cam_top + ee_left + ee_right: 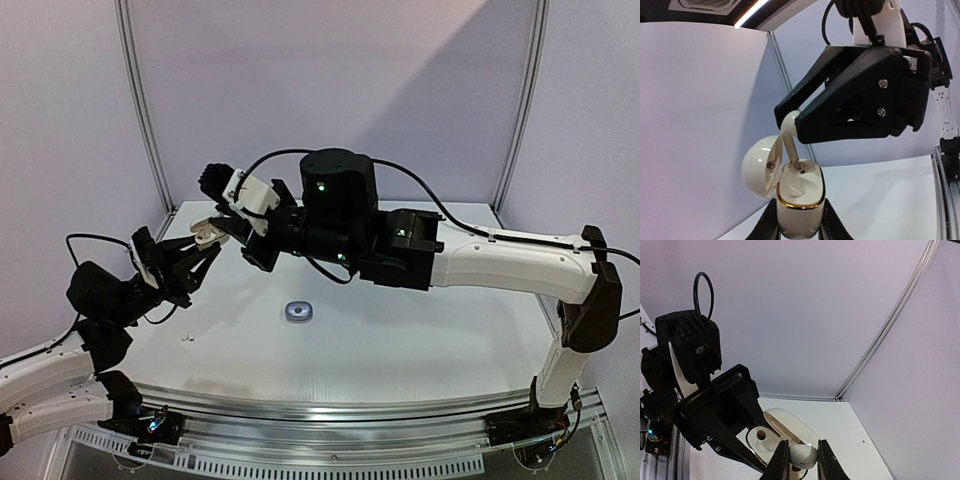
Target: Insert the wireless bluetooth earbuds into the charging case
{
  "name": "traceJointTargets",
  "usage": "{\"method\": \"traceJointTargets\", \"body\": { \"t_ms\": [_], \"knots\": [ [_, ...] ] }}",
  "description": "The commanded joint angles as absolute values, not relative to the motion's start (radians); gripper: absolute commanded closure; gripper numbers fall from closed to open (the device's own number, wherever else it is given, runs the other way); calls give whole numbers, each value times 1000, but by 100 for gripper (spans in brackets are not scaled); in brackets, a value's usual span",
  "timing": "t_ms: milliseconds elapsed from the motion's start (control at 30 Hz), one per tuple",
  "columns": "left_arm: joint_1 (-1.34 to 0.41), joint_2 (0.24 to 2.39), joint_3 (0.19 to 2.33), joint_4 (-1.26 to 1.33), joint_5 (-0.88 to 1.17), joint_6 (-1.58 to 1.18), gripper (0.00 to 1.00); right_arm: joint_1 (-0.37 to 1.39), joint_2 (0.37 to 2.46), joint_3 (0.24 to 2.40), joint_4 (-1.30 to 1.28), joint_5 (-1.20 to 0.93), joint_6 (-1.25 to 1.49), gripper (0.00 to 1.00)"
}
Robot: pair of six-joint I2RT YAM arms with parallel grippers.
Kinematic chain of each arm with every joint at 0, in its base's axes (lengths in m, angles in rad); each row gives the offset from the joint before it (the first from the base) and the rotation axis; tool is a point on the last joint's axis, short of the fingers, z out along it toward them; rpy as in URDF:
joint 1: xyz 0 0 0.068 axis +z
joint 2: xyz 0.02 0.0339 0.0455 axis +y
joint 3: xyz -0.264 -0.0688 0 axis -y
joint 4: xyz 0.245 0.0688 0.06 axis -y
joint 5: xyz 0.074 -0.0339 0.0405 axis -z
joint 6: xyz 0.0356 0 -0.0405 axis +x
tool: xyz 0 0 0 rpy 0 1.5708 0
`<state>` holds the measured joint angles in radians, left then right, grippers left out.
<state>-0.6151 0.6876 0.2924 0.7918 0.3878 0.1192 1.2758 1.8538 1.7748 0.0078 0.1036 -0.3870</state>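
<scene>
A white earbud (789, 142) is held over the open charging case (799, 192). Its stem is pointed downward, and in the left wrist view the tip is seen at the mouth of a socket on the case's 12 o'clock side. How far the stem is seated cannot be told. The bud's rounded head is pinched between the jaws of the right gripper (790, 123), which are closed on it and reach in from 1 o'clock.

The case is kept upright, with a gold band around its rim. Its lid (759, 167) is swung open toward 9 o'clock. The lower body of the case is clamped between the jaws of the left gripper (800, 220), with one black finger pressed against each side.

In the top view, case and earbud are seen raised above the table (420, 340), at about 10 o'clock from its middle. The left arm is brought in from 8 o'clock, and the right arm is stretched across from 3 o'clock.

A dark grey rounded object (298, 312) is laid flat near the middle of the table, at about 5 o'clock from the two grippers and well apart from them. A tiny white item (186, 338) is seen on the table at about 8 o'clock from that object. It is too small to be identified.
</scene>
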Motion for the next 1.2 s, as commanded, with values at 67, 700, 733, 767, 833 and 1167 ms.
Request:
{"method": "traceJointTargets", "body": {
  "t_ms": [67, 700, 733, 767, 833, 1167],
  "knots": [
    [-627, 689, 299, 835, 378, 114, 100, 1279, 1839, 1755, -50, 129, -403, 97],
    [-627, 697, 307, 871, 374, 107, 100, 1284, 1865, 1767, -28, 244, -423, 96],
    [-627, 698, 308, 872, 373, 107, 100, 1284, 1872, 1771, -30, 259, -427, 96],
    [-627, 699, 310, 872, 372, 107, 100, 1283, 1875, 1772, -32, 265, -430, 95],
    [-627, 700, 313, 873, 369, 110, 100, 1285, 1883, 1775, -36, 276, -434, 91],
    [-627, 703, 316, 876, 370, 104, 100, 1288, 1906, 1788, -37, 305, -443, 86]
  ]
}}
